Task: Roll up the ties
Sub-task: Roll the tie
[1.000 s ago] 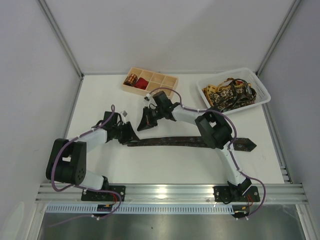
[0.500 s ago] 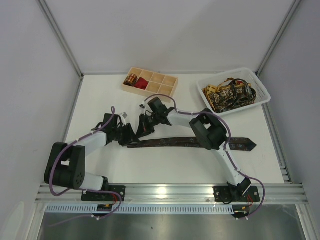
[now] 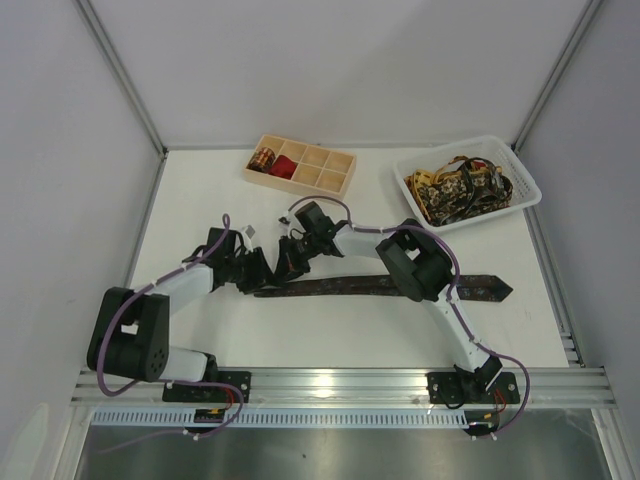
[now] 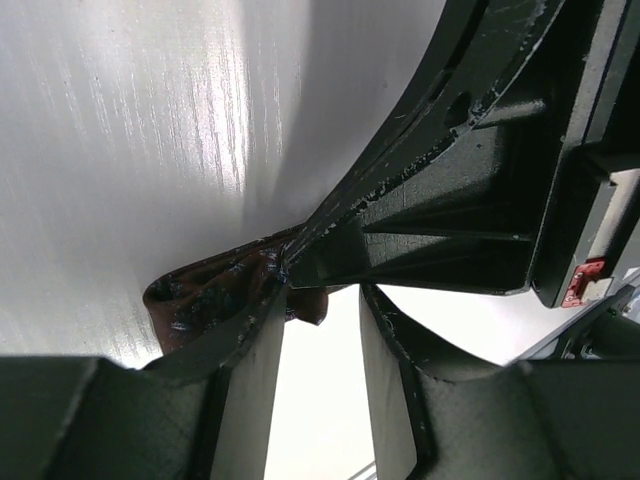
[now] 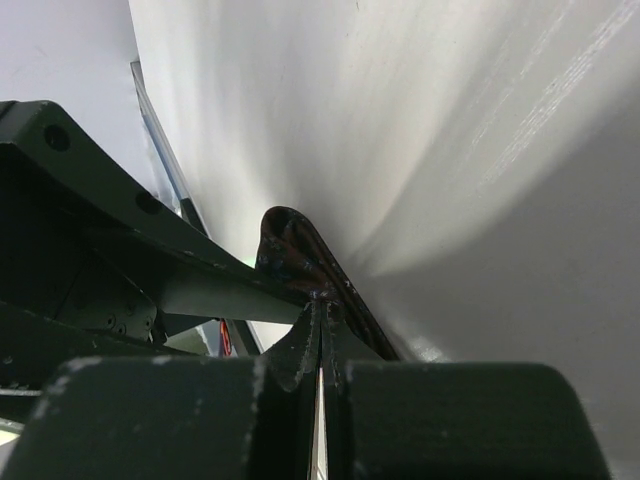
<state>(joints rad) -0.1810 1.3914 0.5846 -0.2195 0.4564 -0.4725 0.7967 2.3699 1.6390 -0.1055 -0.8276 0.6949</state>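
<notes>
At the left tip of the long dark brown fabric tie point(image 3: 335, 287): right gripper point(image 5: 322, 312), shut and empty, pressing on it.
Beside that tip: left gripper point(image 4: 322, 305), half-open, part of the tie between its fingers.
Tie axis: runs rightward.

Got a dark brown tie point(image 3: 340, 286) stretched left to right across the surface point(image 3: 330, 335). Seeing left pincer point(image 3: 262, 272) and right pincer point(image 3: 290, 262) crowded at its left end. Behind, spotting a wooden tray point(image 3: 335, 160) with a coil point(image 3: 263, 158) in its left corner, plus a white basket point(image 3: 527, 183) heaped with patterned ties point(image 3: 455, 188).
</notes>
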